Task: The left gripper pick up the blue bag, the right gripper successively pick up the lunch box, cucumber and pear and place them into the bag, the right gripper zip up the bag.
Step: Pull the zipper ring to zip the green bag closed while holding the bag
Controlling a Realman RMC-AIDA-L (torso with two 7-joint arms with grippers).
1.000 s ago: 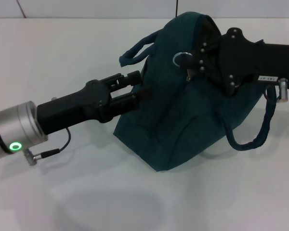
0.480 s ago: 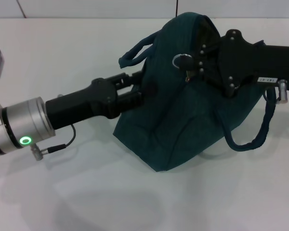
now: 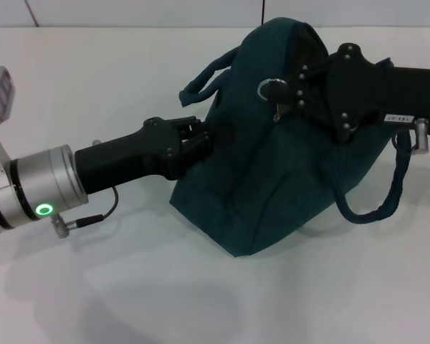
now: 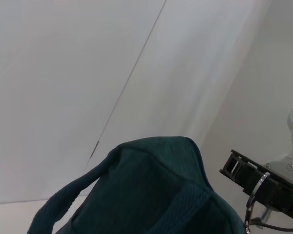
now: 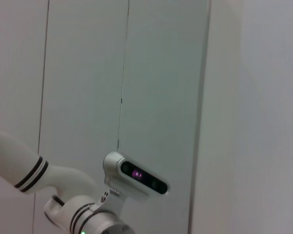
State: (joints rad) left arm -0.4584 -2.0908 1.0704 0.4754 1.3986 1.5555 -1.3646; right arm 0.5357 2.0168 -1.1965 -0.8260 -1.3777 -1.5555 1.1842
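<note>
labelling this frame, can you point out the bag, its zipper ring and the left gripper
bag [image 3: 272, 193]: head view, on the front fabric panel.
zipper ring [image 3: 265, 87]: head view, on the silver ring by the right arm.
left gripper [image 3: 201, 137]: head view, at its tips against the bag's side.

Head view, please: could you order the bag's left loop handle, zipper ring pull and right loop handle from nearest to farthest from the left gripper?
1. Left loop handle, just above and behind the left gripper, on the blue bag's near side.
2. Zipper ring pull, mid-bag, at the right gripper.
3. Right loop handle, hanging on the far right.
</note>
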